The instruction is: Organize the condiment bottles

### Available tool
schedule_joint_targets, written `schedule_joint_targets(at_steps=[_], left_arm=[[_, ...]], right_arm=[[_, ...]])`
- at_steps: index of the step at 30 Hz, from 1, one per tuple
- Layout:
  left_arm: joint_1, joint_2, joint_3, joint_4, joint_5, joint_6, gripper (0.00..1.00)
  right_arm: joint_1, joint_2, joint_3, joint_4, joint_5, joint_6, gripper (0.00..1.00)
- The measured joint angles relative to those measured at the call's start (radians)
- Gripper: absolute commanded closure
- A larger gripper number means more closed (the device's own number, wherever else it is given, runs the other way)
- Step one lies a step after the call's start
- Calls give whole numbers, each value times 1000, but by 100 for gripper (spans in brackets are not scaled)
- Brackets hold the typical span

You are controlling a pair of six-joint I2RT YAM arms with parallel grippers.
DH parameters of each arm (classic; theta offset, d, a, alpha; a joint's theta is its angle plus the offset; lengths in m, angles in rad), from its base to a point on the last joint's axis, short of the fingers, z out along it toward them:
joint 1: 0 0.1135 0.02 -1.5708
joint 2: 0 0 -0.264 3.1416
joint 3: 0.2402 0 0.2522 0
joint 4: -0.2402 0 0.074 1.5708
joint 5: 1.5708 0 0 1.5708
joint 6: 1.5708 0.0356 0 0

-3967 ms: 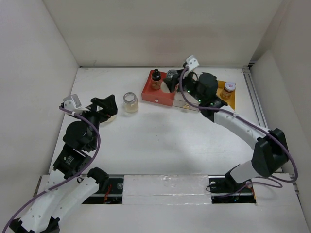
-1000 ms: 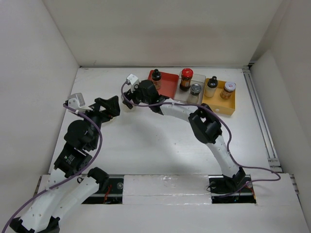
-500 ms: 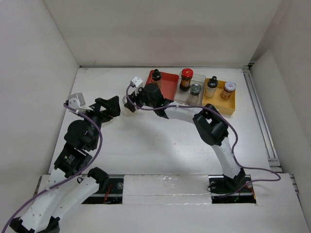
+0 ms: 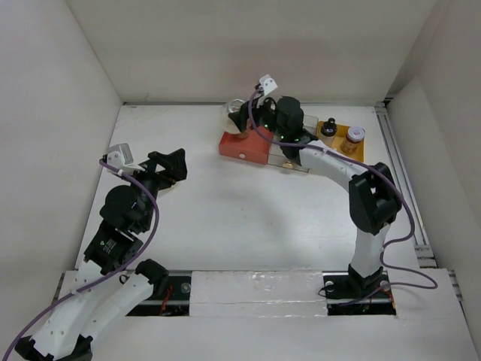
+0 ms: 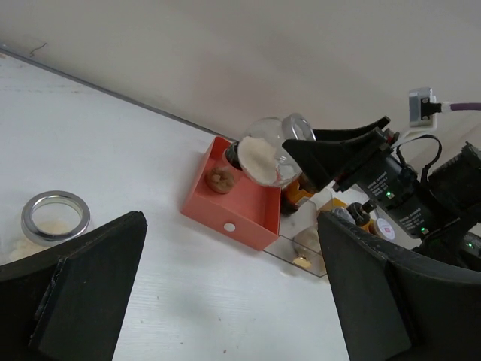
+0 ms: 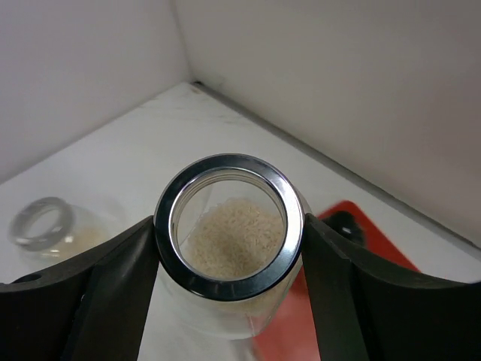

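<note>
My right gripper is shut on a clear jar with a silver rim and whitish grains inside. In the top view this jar hangs tilted over the far end of the red tray. A black-capped bottle stands in that tray just behind it. A second silver-rimmed jar sits on the table at the left, close to my left gripper, which is open and holds nothing. Another black-capped bottle and a whitish-lidded amber jar stand in the yellow tray.
A clear grey tray lies between the red and yellow trays, largely hidden under my right arm. The back wall runs close behind the trays. Side walls enclose the table on both sides.
My right gripper closed on the jar left of the red tray, lifted it and carried it right and back over that tray. The left arm has not moved.
</note>
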Motion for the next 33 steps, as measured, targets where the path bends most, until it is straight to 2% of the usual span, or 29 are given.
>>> schedule_joint_targets(at_steps=[8,15,23,24,26,28,29,32,33], left_arm=[[0,0,0,0,7,0,6],[0,0,0,0,7,0,6],[0,0,0,0,7,0,6],[0,1,0,0,7,0,6],[0,3,0,0,7,0,6],[0,6,0,0,7,0,6],[0,7,0,0,7,0,6],[0,7,0,0,7,0,5],[0,7,0,0,7,0,5]], right_arm=[[-143,46,-36,-66,41,1,51],[-149,65,-60,-98,58,-10,51],[-147,202,-48,-117,109,-47,51],[-147,207,-43,-115,111,-47,49],[-145,209,-37,-121,122,-50,37],[-143,209,-35,-123,127,-52,21],[-141,209,-35,-125,131,-53,9],[-136,207,-32,-122,141,-62,0],[-134,204,-31,-122,143,-63,0]])
